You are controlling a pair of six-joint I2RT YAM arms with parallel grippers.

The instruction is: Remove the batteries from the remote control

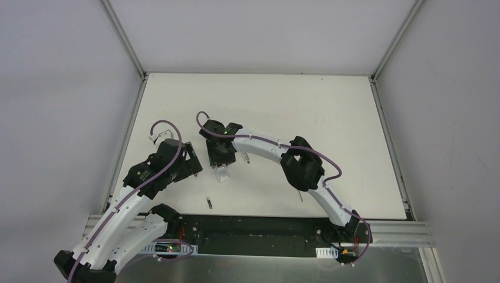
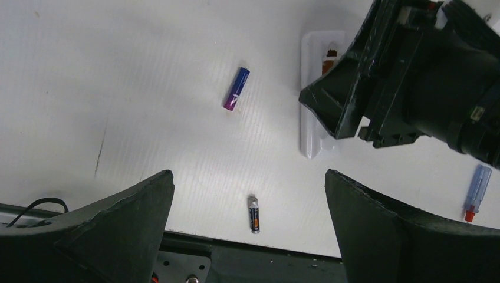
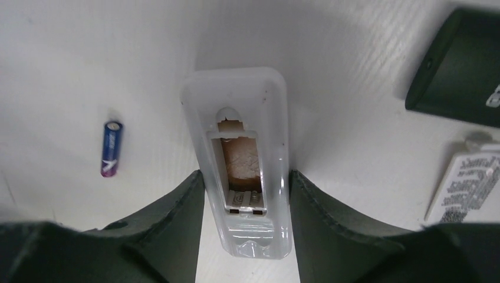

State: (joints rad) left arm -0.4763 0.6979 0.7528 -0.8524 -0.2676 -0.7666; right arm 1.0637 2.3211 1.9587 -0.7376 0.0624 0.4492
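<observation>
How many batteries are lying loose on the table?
2: a blue battery beside the white remote, a dark battery near the table's front edge. Others may be hidden.

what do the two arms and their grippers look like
Both the left arm and right arm have white links with chunky black joints, and a purple cable loops along each. The left gripper and right gripper have broad, matte black wedge-shaped fingers.

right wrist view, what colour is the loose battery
Blue battery, purple end; right wrist view shows it best.
</observation>
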